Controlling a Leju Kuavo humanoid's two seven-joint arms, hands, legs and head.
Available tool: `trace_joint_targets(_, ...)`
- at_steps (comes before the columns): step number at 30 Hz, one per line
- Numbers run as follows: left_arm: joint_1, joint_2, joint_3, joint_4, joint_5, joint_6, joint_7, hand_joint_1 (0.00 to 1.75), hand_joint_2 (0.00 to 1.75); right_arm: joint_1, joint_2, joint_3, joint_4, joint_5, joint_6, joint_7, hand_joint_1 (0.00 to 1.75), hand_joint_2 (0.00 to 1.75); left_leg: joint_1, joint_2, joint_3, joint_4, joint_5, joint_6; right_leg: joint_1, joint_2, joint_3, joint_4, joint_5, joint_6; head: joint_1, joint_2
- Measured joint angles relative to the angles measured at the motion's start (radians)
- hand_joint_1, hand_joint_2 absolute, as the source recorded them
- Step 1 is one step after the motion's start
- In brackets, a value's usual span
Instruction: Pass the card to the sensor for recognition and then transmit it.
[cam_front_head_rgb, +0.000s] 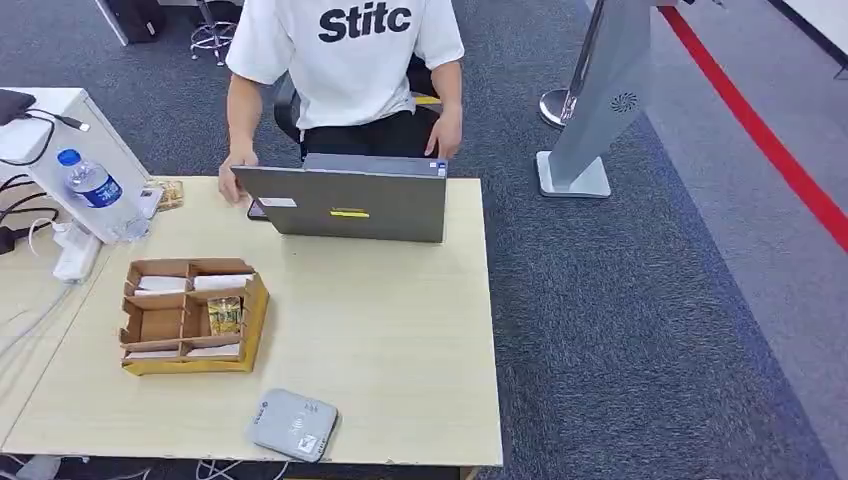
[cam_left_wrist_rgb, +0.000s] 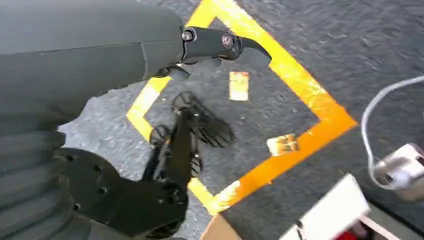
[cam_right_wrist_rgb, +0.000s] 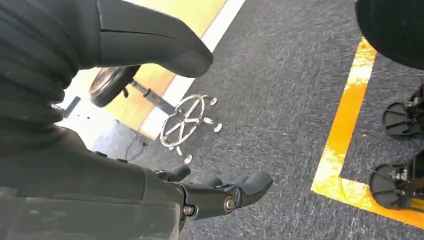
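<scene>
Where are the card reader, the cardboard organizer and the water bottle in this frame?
card reader (cam_front_head_rgb: 292, 423), head view, middle of its grey top face.
cardboard organizer (cam_front_head_rgb: 256, 315), head view, on its yellow side wall.
water bottle (cam_front_head_rgb: 97, 187), head view, on its blue label.

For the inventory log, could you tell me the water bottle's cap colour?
Blue; the bottle shows best in the head view.

The left hand (cam_left_wrist_rgb: 165, 55), a grey ribbed cover with a thick grey thumb and darker fingers (cam_left_wrist_rgb: 225, 42), hangs above the floor; its fingers stretch out nearly straight, apart from the thumb, holding nothing. The right hand (cam_right_wrist_rgb: 150, 125) hangs likewise, its thick grey thumb (cam_right_wrist_rgb: 160, 47) pointing toward three o'clock and its dark fingers (cam_right_wrist_rgb: 235, 192) extended alongside, well apart from the thumb, nothing between them.
</scene>
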Motion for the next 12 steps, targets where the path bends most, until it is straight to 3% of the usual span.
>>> trace_joint_targets(12, -0.015, 0.041, 0.0, 0.027, 0.012, 0.065, 0.025, 0.0, 1.75, -0.004, -0.013, 0.066, 0.0, -0.005, 0.013, -0.023, 0.0, 1.75, 0.001, 0.0, 0.0, 0.0, 0.0, 0.0, 0.0, 0.0, -0.001, 0.0, 0.0, 0.0, 0.0, 0.0)
